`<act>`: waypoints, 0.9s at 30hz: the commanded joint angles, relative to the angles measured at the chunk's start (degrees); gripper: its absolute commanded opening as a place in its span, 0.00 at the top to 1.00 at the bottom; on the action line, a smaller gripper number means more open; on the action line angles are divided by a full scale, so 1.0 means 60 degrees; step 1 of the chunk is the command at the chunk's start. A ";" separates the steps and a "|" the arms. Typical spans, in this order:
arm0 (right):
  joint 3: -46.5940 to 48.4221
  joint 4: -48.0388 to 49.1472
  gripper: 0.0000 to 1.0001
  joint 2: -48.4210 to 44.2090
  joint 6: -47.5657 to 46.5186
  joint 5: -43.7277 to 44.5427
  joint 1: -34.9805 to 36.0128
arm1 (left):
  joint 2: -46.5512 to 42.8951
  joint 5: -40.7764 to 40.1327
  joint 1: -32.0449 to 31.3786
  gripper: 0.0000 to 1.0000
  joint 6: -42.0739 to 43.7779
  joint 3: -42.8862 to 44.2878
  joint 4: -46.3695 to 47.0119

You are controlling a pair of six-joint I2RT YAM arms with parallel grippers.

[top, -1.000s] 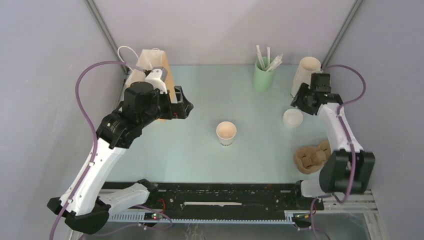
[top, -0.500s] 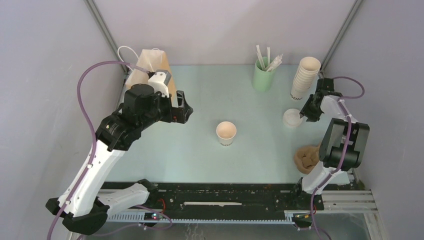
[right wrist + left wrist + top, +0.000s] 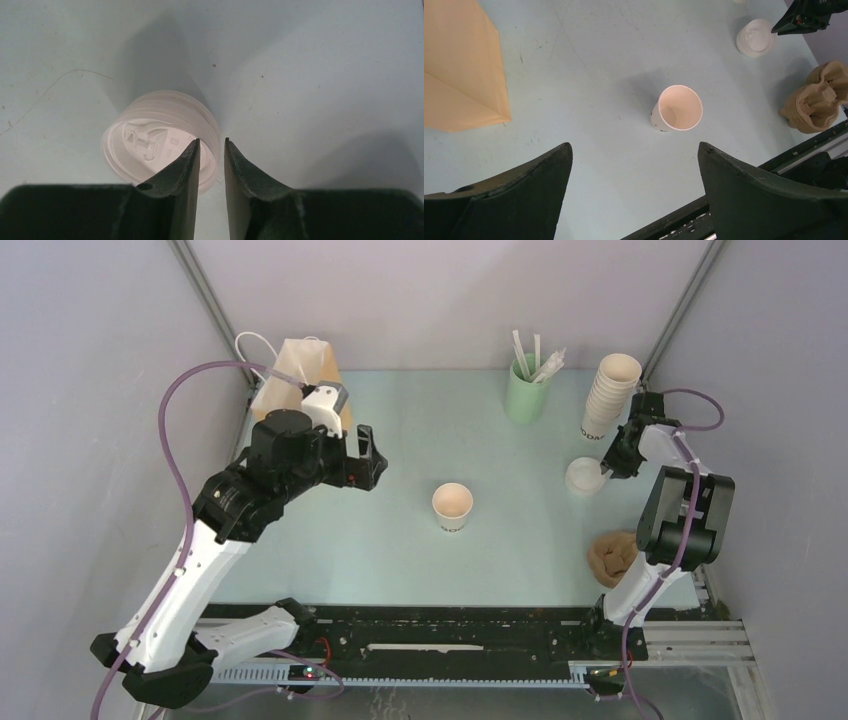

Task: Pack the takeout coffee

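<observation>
No lidded cup shows. One lidless cream paper cup [image 3: 452, 506] stands upright mid-table; it also shows in the left wrist view [image 3: 676, 107]. A small stack of white lids [image 3: 584, 476] lies at the right. My right gripper [image 3: 607, 466] is low at that stack. In the right wrist view [image 3: 210, 143] its jaws stand a narrow gap apart, astride the near rim of the lids [image 3: 150, 142]. My left gripper [image 3: 366, 454] is wide open and empty, up above the table between the brown paper bag [image 3: 300, 370] and the cup [image 3: 634, 147].
A tall stack of lidless cream cups [image 3: 606, 393] stands at the back right, just behind my right gripper. A green cup of white sticks [image 3: 527, 390] is at the back middle. A brown pulp cup carrier [image 3: 612, 555] lies at the front right, partly behind the right arm.
My right gripper moved from beside the tall cup stack down to the lids. My left gripper stayed about where it was.
</observation>
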 commanded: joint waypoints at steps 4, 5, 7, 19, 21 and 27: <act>0.0298 0.0186 0.71 0.0151 -0.0234 0.0244 0.0096 | -0.0036 -0.0167 -0.0146 0.00 0.0354 -0.0125 0.0186; 0.0298 0.0179 0.72 0.0138 -0.0236 0.0229 0.0107 | -0.0035 -0.0167 -0.0154 0.00 0.0361 -0.0121 0.0180; 0.0298 0.0156 0.75 0.0125 -0.0252 0.0231 0.0131 | -0.0035 -0.0167 -0.0164 0.00 0.0361 -0.0115 0.0199; 0.0306 -0.0007 0.93 -0.0131 -0.0307 0.0585 0.0486 | -0.0090 -0.0204 -0.0214 0.00 0.0404 -0.0109 0.0157; 0.0298 -0.0161 0.95 -0.0263 -0.0318 0.0738 0.0540 | -0.0096 -0.0211 -0.0222 0.00 0.0405 -0.0113 0.0164; 0.0298 -0.0459 0.95 -0.0766 -0.0430 0.1057 0.0770 | -0.0110 -0.0240 -0.0272 0.00 0.0435 -0.0119 0.0175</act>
